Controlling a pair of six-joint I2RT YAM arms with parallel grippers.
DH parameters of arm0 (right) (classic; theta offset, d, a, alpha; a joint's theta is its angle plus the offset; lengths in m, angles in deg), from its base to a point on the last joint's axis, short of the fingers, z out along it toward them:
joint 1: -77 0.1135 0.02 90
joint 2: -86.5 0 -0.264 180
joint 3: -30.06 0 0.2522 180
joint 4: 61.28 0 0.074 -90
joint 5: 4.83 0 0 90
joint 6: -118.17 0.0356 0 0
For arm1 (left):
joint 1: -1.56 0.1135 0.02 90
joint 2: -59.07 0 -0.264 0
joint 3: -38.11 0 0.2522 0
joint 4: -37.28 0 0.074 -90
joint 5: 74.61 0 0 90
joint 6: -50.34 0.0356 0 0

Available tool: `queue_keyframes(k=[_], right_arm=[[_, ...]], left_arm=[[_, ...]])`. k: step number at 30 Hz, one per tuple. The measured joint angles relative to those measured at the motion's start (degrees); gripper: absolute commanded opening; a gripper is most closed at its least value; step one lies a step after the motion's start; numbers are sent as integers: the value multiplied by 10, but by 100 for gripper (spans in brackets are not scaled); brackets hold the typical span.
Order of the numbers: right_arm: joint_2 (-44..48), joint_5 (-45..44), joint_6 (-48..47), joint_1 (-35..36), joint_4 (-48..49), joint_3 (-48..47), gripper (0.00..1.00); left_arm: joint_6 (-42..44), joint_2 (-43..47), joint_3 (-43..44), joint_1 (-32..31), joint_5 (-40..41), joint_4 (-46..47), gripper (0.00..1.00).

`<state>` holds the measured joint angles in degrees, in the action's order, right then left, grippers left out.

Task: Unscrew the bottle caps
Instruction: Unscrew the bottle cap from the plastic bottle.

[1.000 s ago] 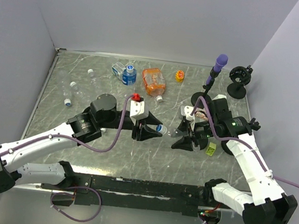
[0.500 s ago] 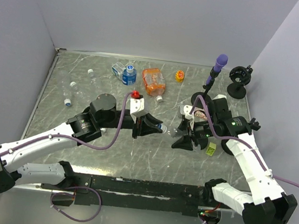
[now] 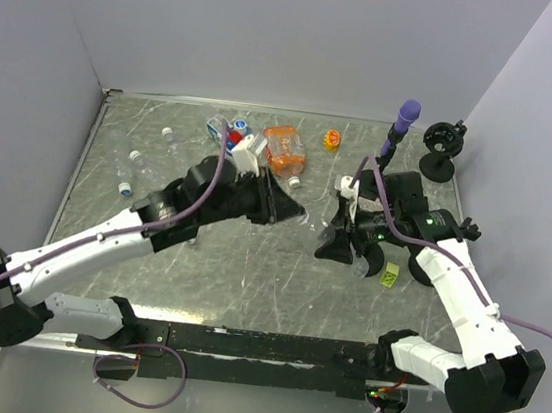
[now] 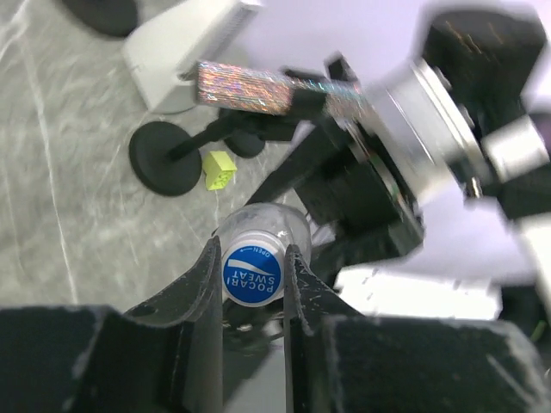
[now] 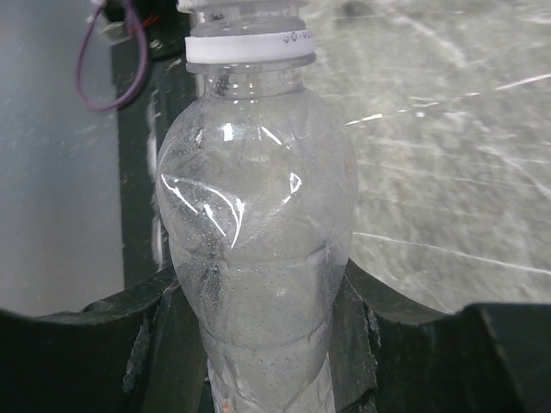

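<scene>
Left hand [image 4: 252,256] pinches the blue bottle cap [image 4: 252,274].

"POCARI SWEAT" is printed in white on the blue cap [image 4: 252,274], with a small "OPEN" just above it. Small dark characters are printed on the white neck ring [image 5: 250,47] of the clear bottle [image 5: 254,258] but cannot be read.

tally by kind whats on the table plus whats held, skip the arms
small loose caps: none
held blue cap: 1
clear bottles: at least 5, one held, one at back; left arm may hide more
orange container: 1
black stands: at least 4
yellow-green cube: 1
small yellow-orange piece: 1
total in view: at least 13
</scene>
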<state>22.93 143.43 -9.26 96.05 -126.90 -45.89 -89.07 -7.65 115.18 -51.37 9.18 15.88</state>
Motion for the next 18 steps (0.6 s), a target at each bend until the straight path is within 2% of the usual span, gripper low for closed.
queue_keyframes(k=[5,12,13,14,18], right_arm=[[-7,-23,36,-15,33,-19,0],[-83,-62,70,-17,26,-118,0],[-92,-63,72,-17,26,-128,0],[-98,-63,76,-17,26,-134,0],[-102,-59,83,-17,26,-137,0]], left_arm=[[-105,-68,121,4,58,-118,1],[-140,-121,200,33,120,-152,2],[-143,-121,200,39,121,-147,8],[-145,-121,200,42,121,-144,19],[-139,-117,188,49,112,-128,69]])
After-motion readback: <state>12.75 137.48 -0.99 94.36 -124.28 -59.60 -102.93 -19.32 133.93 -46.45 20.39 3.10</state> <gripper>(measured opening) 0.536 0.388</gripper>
